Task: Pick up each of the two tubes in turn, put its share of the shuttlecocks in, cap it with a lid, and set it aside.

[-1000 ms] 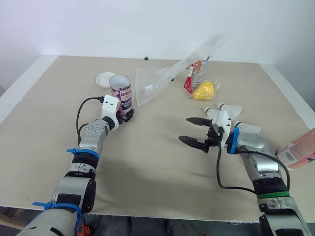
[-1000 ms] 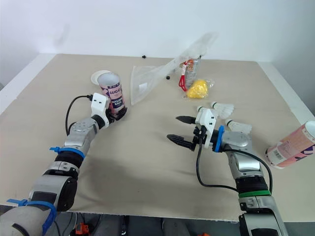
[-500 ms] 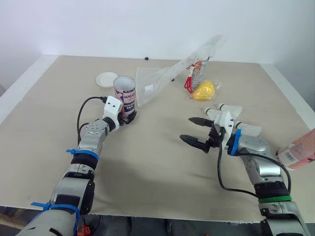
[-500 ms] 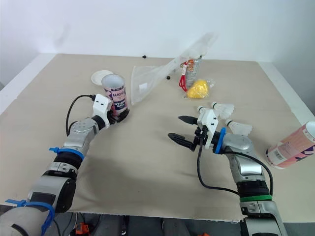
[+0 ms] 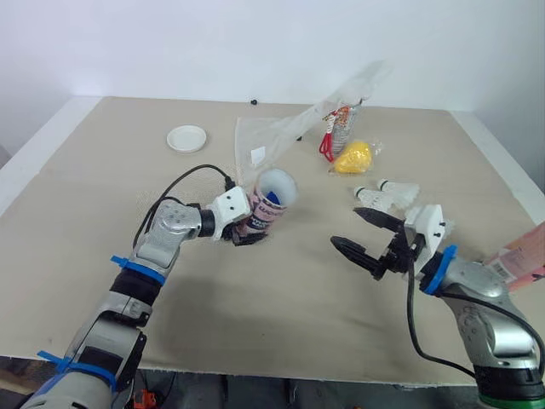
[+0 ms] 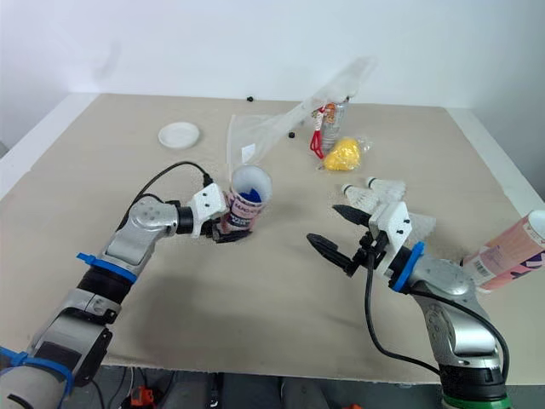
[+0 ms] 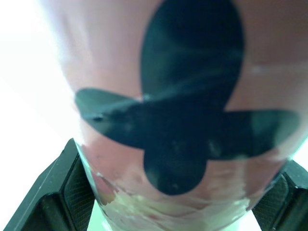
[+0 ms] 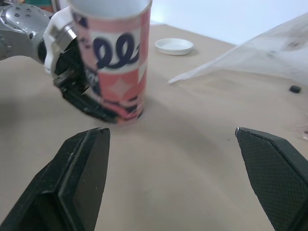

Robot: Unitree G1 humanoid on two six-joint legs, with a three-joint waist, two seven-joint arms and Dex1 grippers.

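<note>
Tube (image 5: 271,203), uncapped, was held in your left jaws near the worktop's (image 5: 102,170) middle; your right jaws stood wide nearby.

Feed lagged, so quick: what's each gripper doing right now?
Left gripper: shut on the tube.
Right gripper: open, holding nothing.

A beige tabletop (image 5: 281,298) spreads across the scene, with a white border (image 5: 34,158) along its left and right sides. A plain white wall (image 5: 170,43) rises behind its far edge. The light is soft and even.
</note>
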